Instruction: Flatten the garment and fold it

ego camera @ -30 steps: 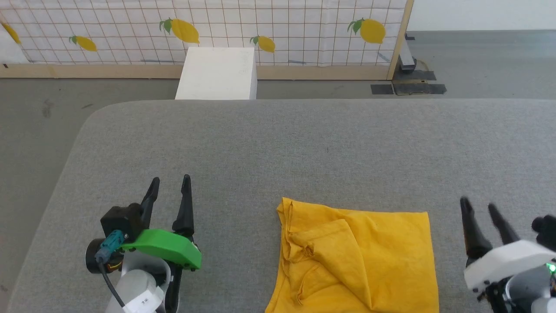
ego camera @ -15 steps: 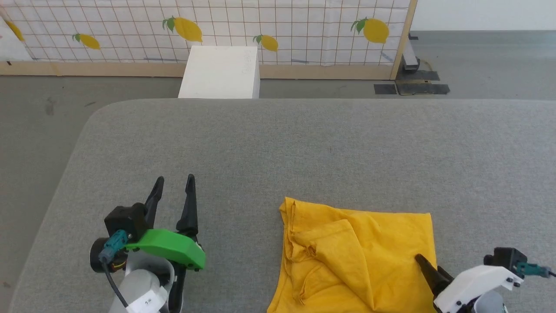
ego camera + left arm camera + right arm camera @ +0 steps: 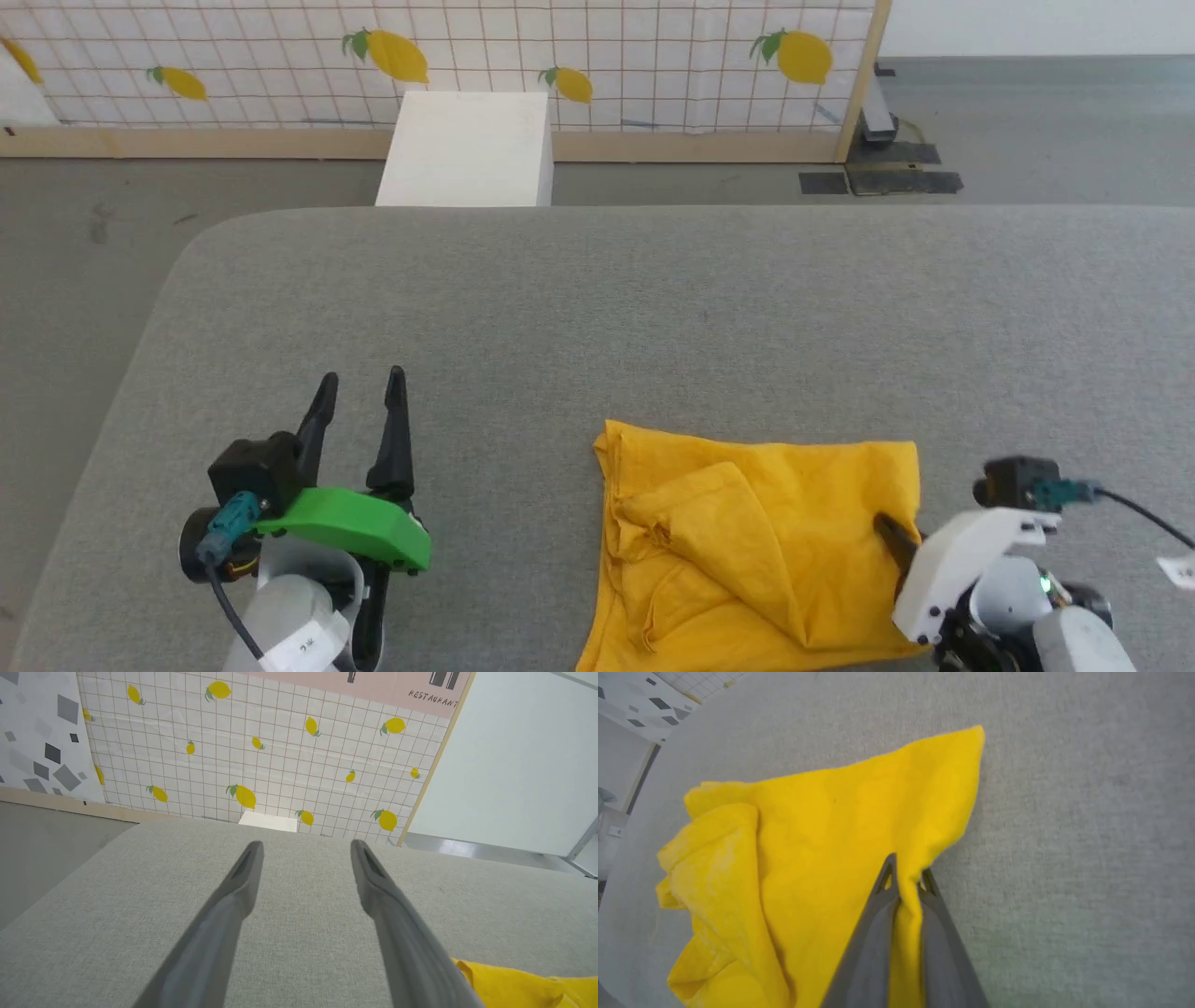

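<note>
Head view: right tool is now sitting on the right edge of the T-shirt. A second ago it was hanging off the cloth to the right, fingers apart; half a second ago it was dipping onto that edge.
Right wrist view: fingers are pinching together with a ridge of yellow cloth rising between them, so the tool is holding the shirt's edge. Hold point is just below the far right corner.
Cloth response: right edge is puckering toward the pinch, and the far right corner is pulling in slightly compared with a second ago.
Left tool: unchanged, hovering over the bare table well to the left of the shirt, fingers wide apart, holding nothing.
Camera note: the whole head picture is shifting a little between frames; that's the head moving, not the shirt.
Meaning for task: I'm reading this as the flatten step starting: grip secured, edge ready to be lifted or drawn out. No fold done yet.
Shirt location: lying on the table's near side, right of centre, with its near end running off the bottom of the head view.
Shirt state: plain mustard side showing, no print visible. It's bunching along the left edge, with a loose flap crossing diagonally over the middle.
Long axis: appears to be running far-to-near, but with the near end cut off I can't confirm it.
Pointing: can't tell which end is collar or hem.
</note>
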### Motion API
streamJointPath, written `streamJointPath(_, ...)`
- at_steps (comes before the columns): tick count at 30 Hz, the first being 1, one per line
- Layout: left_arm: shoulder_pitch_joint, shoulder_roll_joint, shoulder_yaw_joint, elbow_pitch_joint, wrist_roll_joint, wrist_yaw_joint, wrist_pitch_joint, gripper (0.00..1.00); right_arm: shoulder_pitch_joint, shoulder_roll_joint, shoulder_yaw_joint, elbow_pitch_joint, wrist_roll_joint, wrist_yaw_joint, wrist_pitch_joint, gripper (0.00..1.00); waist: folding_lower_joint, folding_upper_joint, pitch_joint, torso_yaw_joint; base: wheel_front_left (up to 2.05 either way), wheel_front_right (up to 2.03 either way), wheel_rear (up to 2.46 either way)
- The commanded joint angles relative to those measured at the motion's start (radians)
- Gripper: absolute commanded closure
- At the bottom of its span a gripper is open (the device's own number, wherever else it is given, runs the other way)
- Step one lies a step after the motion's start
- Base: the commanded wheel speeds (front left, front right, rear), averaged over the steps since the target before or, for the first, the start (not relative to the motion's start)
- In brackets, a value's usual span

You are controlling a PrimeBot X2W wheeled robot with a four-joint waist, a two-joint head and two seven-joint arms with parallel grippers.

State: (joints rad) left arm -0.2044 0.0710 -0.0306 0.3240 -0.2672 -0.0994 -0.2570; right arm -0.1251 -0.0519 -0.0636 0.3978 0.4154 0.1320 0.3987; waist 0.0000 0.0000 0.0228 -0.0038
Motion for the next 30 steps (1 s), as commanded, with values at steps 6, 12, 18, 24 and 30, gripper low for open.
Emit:
streamJointPath(6,0.014,0.009,0.025,-0.037,0.02,0.01,-0.005,0.0,-0.077,-0.019,0.128,-0.195,-0.291,-0.001,0.075,1.0,0.0,0.0,0.035,-0.088,0.0,0.0,0.0)
streamJointPath(12,0.004,0.013,0.025,-0.07,0.031,0.01,-0.005,0.0,-0.219,-0.187,0.288,-0.218,-0.404,-0.001,0.094,1.0,0.0,0.0,0.086,-0.189,0.0,0.0,0.0)
streamJointPath(18,-0.046,0.027,0.015,-0.111,0.044,0.006,-0.005,0.0,-0.403,-0.366,0.375,-0.162,-0.431,-0.001,0.051,1.0,0.0,0.0,0.187,-0.283,0.0,0.0,0.0)
streamJointPath(24,-0.107,0.07,0.001,-0.161,0.061,0.0,0.018,0.0,-0.523,-0.473,0.34,-0.053,-0.439,-0.001,0.01,1.0,0.0,0.0,0.297,-0.333,0.0,0.0,0.0)
streamJointPath(30,-0.14,0.117,0.001,-0.246,0.079,0.002,0.067,0.0,-0.584,-0.508,0.172,0.053,-0.48,-0.001,-0.042,1.0,0.0,0.0,0.4,-0.351,0.0,0.0,0.0)
